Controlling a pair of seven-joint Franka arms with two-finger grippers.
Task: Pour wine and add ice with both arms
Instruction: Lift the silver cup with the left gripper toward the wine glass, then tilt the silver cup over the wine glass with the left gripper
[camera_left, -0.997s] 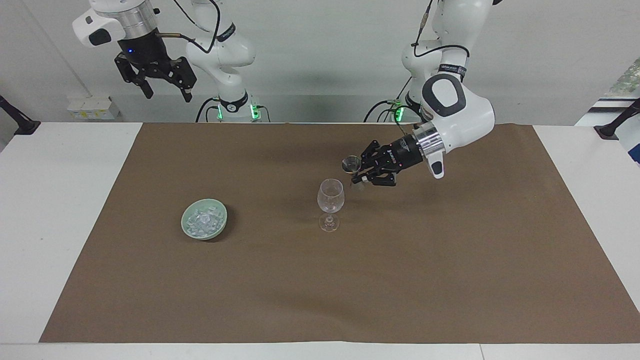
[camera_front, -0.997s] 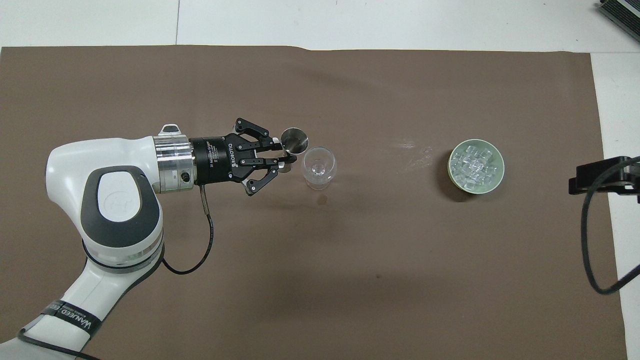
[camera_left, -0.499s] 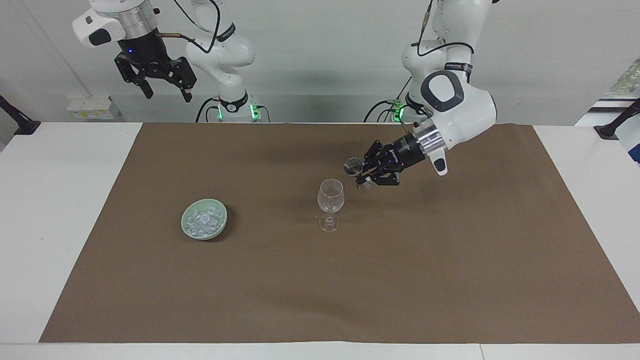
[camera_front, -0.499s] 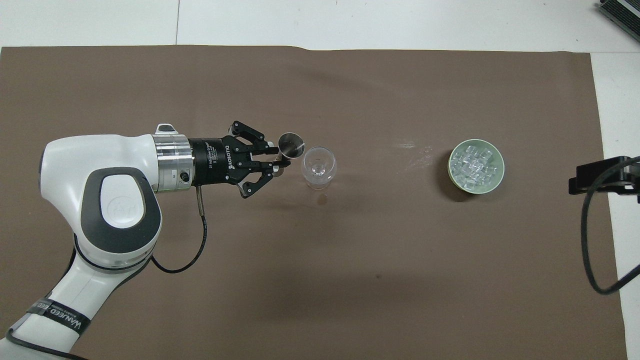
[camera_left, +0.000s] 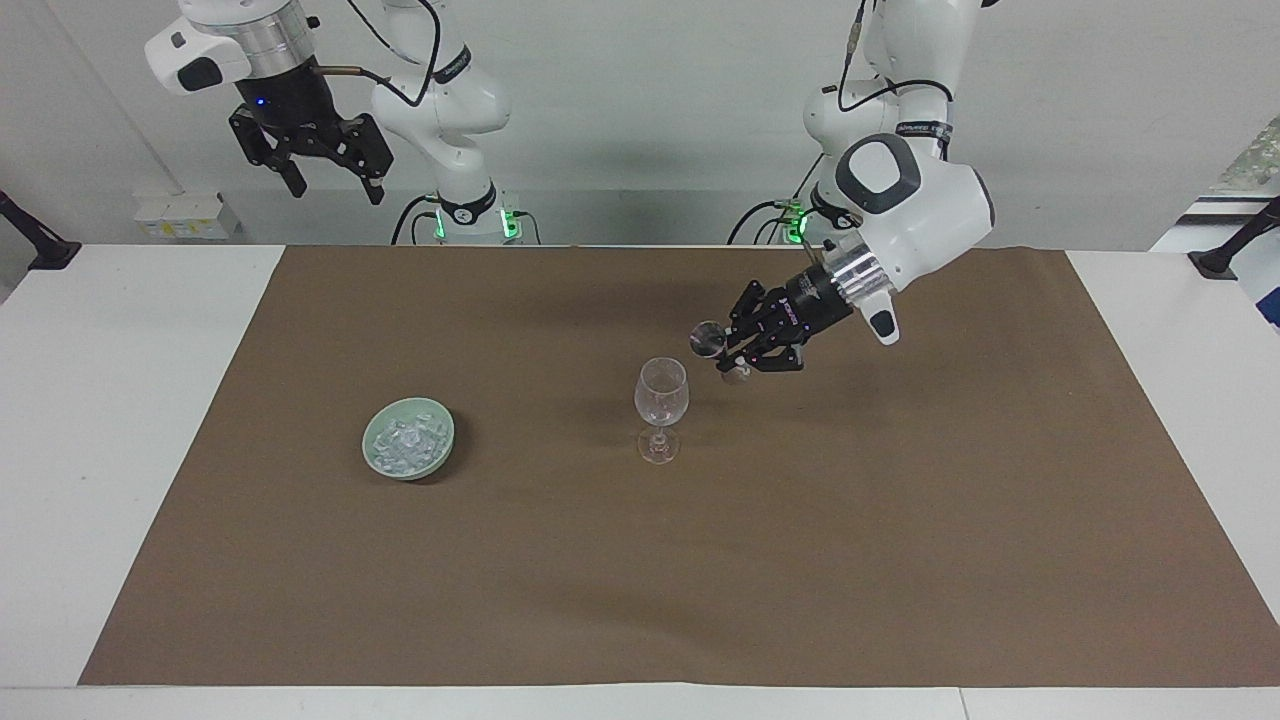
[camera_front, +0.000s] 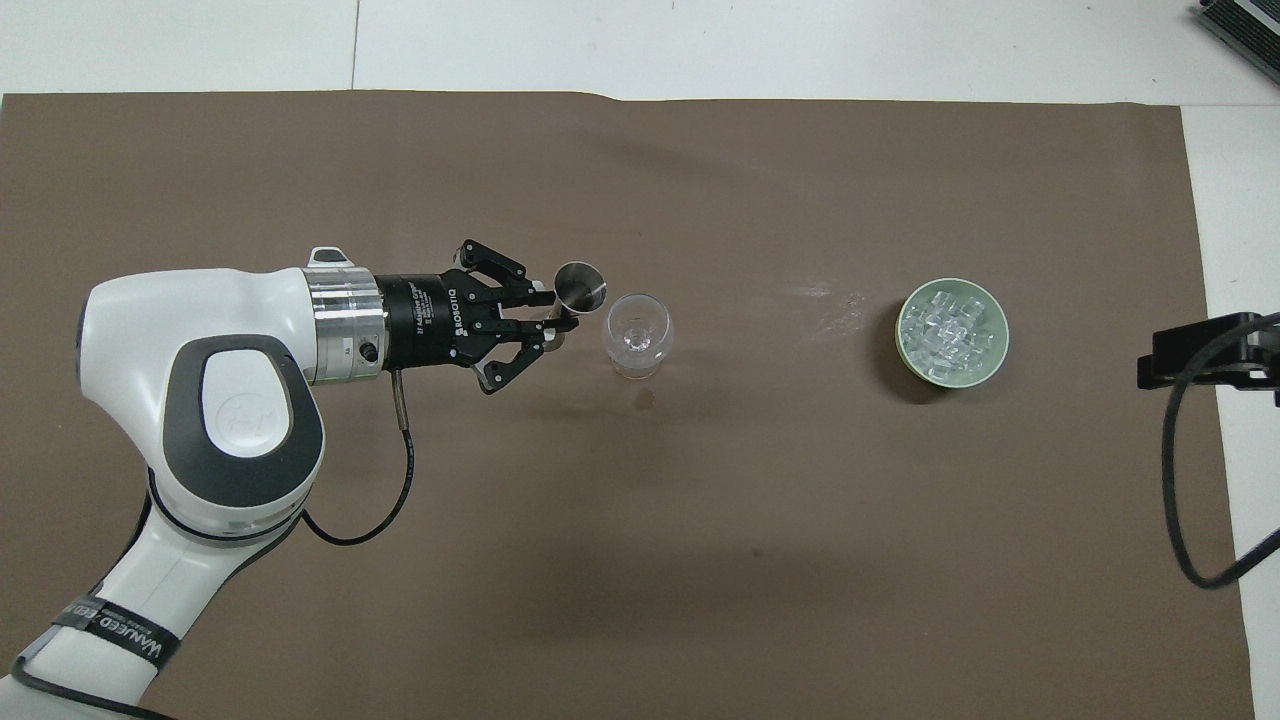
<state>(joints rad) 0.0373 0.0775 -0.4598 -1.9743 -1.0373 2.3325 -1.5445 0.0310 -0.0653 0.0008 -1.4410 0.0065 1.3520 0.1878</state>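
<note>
Landmark is the wine glass (camera_left: 661, 400) — upright on the brown mat (camera_left: 700, 560), about mid-table.

Starting at the right arm's end: right gripper (camera_left: 331, 185) hangs high above that end of the table, about midway front to back, well apart from the glass, fingers spread wide, nothing between them. That arm is waiting. In the overhead view only its dark tip (camera_front: 1205, 350) shows.

Pale green bowl (camera_left: 408, 437) sits on the mat toward the right arm's end from the glass, slightly farther from the robots than the glass's foot. The ice (camera_left: 404, 442) is piled inside it — well apart from both grippers, neither is over it.

Then the glass itself: looks empty, cannot tell for sure. Small dark spot (camera_front: 646, 401) on the mat just beside its foot.

Toward the left arm's end from the glass: left gripper (camera_left: 735, 352) is clamped on a small metal jigger (camera_left: 707, 339), fingertips pinched at its narrow waist. The jigger is held in the air just beside the glass rim, tipped, its open mouth visible in both views. Overhead puts its mouth (camera_front: 580, 286) next to the glass bowl (camera_front: 637, 330), not over it.
</note>
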